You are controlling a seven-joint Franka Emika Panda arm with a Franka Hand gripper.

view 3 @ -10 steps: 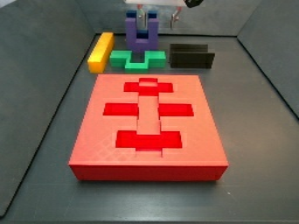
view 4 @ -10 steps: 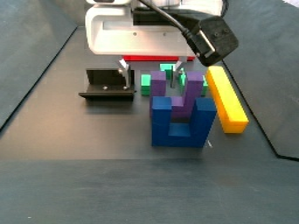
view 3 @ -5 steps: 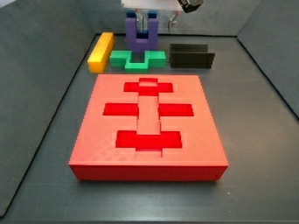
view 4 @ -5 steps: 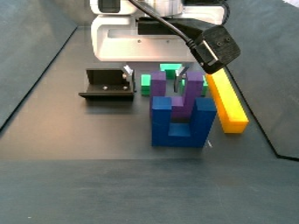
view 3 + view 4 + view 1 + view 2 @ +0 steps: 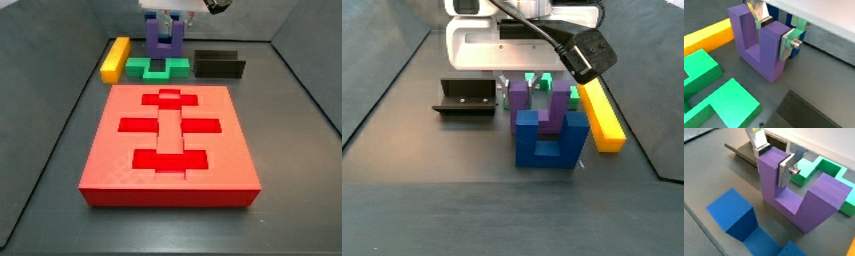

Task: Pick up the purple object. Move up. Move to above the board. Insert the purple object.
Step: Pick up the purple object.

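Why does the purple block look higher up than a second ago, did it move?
Yes. The gripper has shifted the purple object slightly while closing on it, but it still rests on the table.

Green block [image 5: 156, 68], yellow bar [image 5: 116, 57], fixture [image 5: 219, 65], and seemingly U-shaped blue block [image 5: 547, 142].

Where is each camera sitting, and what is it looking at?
Wrist views: on the arm, looking down at the gripper shut on one prong of the purple object.
Side view: beyond the board's near end, facing the gripper.
Side view: behind the blue block, facing the board.
All four share the purple object.
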